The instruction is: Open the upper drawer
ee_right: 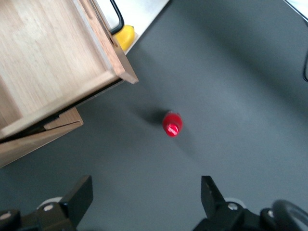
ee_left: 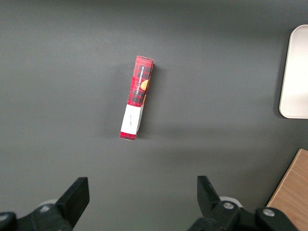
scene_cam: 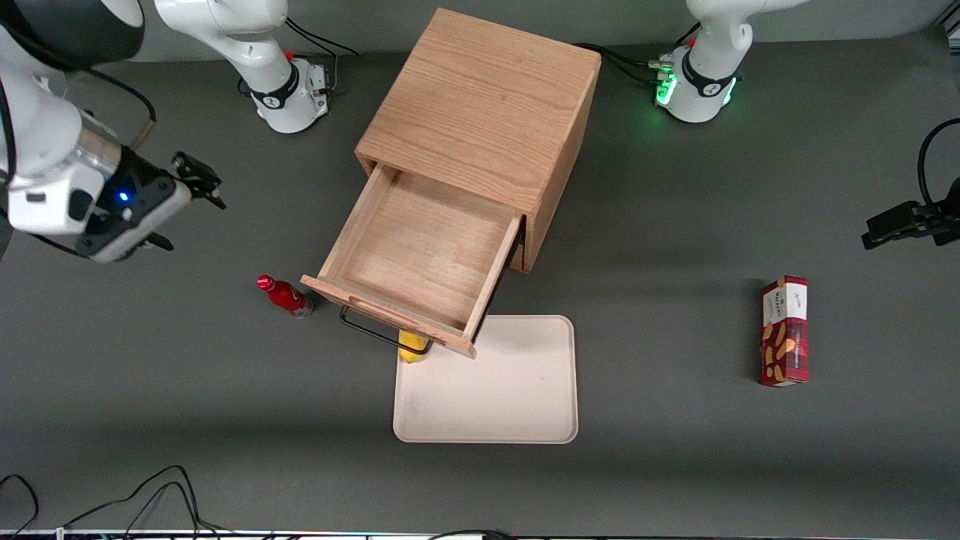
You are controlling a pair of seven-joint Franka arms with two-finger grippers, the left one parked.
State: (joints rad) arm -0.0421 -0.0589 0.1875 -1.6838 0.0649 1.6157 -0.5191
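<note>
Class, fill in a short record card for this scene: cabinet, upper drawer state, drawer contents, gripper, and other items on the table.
cabinet: light oak box cabinet
upper drawer: shallow wooden tray with black wire bar handle, pulled out
drawer contents: none visible
gripper: right arm's gripper, open, raised above the table, apart from the drawer
other items: small red bottle; cream tray; yellow object; red snack box

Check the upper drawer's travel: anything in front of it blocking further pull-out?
Possibly. The upper drawer is already pulled far out and looks empty. A yellow object on the cream tray sits under its black handle; contact unclear. The red bottle stands beside the drawer front. The gripper is open, away, above the bottle.
</note>
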